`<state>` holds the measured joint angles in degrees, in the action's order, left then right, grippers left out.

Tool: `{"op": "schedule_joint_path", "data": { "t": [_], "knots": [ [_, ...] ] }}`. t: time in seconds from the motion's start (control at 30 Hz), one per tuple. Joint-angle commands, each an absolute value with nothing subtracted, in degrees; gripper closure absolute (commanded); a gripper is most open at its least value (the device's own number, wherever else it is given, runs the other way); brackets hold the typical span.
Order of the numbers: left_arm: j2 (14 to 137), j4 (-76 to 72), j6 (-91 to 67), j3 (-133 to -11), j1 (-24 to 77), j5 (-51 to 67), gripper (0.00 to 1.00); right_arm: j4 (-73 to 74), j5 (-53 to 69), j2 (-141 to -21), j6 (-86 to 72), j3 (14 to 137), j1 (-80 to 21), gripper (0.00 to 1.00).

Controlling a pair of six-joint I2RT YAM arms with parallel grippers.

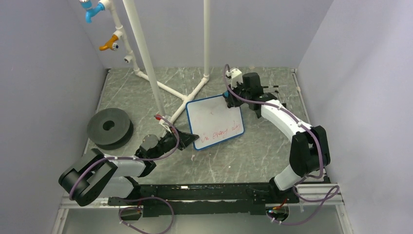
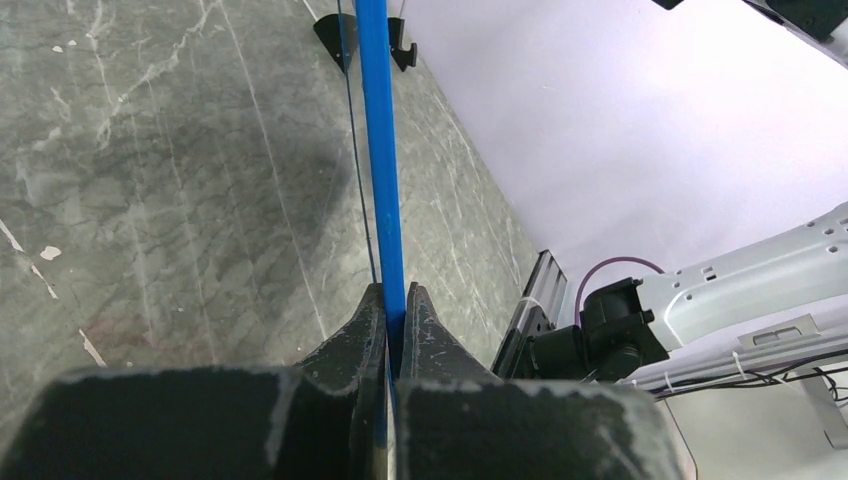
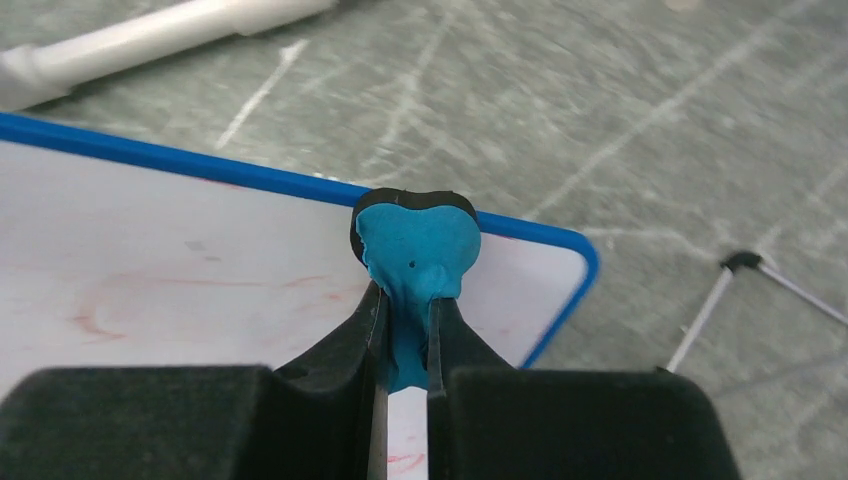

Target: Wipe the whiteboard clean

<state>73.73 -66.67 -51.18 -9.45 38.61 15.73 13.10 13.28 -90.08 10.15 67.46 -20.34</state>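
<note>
Above the table (image 1: pixel 263 156), the whiteboard (image 1: pixel 214 117) is clamped by its blue rim in the left gripper (image 2: pixel 395 305), and a blue eraser (image 3: pixel 415 245) is pinched in the right gripper (image 3: pixel 405 310) at its far corner — the far part is judged wiped, while the red writing (image 1: pixel 221 131) is left.

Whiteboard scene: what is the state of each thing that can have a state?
whiteboard: partly erased; red writing remains along the near edge.
left hand: shut on the whiteboard's blue rim.
right hand: shut on the eraser.
eraser: held at the whiteboard's far right corner.
wire stand: lying beside the whiteboard.
</note>
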Motion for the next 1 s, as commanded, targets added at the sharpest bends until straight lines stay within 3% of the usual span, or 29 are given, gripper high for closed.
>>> {"op": "schedule_joint_path", "data": {
  "t": [0.0, 0.2, 0.33, 0.6, 0.77, 0.97],
  "knots": [
    [72.8, -79.5, -50.9, -13.1, 39.2, 19.8, 1.00, 8.7, 18.7, -87.9, 10.3, 67.8, -26.5, 1.00],
    [74.6, -79.9, -51.2, -14.5, 39.2, 20.4, 1.00, 12.7, 24.8, -86.2, 10.9, 69.8, -38.2, 1.00],
    [75.0, -80.4, -51.4, -14.8, 39.2, 20.6, 1.00, 13.4, 24.2, -86.7, 11.9, 69.2, -39.5, 1.00],
    [72.6, -77.7, -49.9, -14.3, 39.1, 20.6, 1.00, 11.0, 15.0, -85.6, 8.4, 67.0, -24.0, 1.00],
    [73.4, -78.8, -50.1, -14.3, 39.1, 20.6, 1.00, 11.8, 17.6, -83.7, 10.3, 61.9, -21.9, 1.00],
    [74.5, -80.1, -51.1, -14.7, 39.2, 20.5, 1.00, 12.1, 24.5, -75.6, 16.9, 52.6, -34.5, 1.00]
  ]
}}
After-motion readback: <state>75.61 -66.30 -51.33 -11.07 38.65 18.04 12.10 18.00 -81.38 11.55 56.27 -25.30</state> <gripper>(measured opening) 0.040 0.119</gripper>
